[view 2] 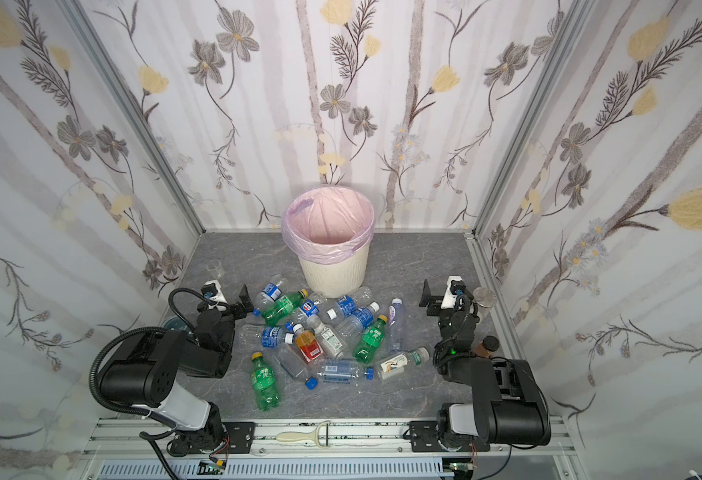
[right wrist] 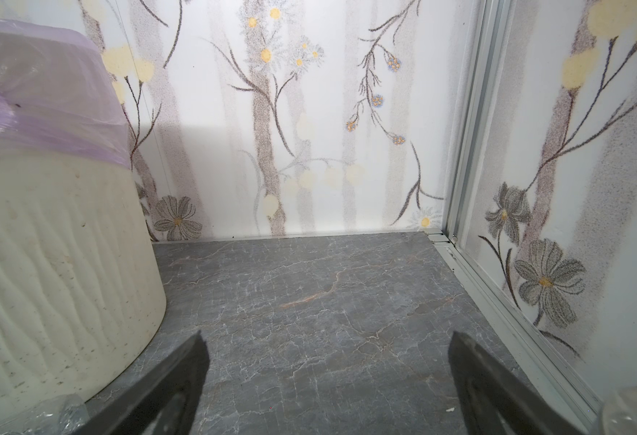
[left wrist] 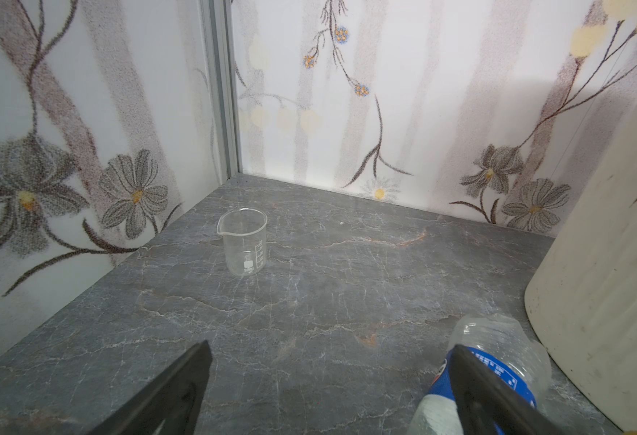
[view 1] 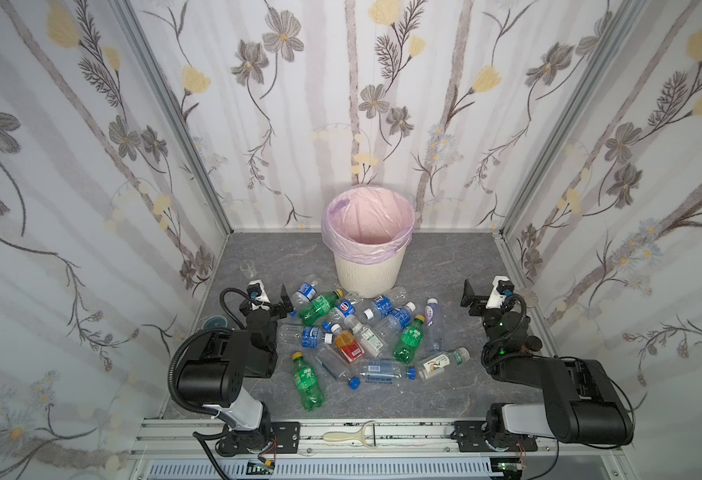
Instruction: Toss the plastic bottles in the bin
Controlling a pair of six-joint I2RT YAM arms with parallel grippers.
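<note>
The bin [view 1: 368, 276] [view 2: 335, 276], cream-white and ribbed with a pink bag over its rim, stands at the back middle and looks empty in both top views. Several plastic bottles lie heaped in front of it: a green one [view 1: 308, 384], an orange-red one [view 1: 349, 345], clear ones with blue labels. My left gripper [view 1: 269, 300] [left wrist: 331, 344] is open low at the heap's left edge, one finger beside a blue-labelled bottle [left wrist: 507, 341] but not holding it. My right gripper [view 1: 486, 297] [right wrist: 326, 333] hangs open over bare floor to the right of the bin [right wrist: 57, 244].
A clear beaker [view 1: 249, 268] [left wrist: 245, 241] stands near the back left wall. A small grey cup [view 2: 484, 297] and a brown jar [view 2: 488, 347] sit by the right wall. A cream peeler [view 1: 351, 436] lies on the front rail. Patterned walls close three sides.
</note>
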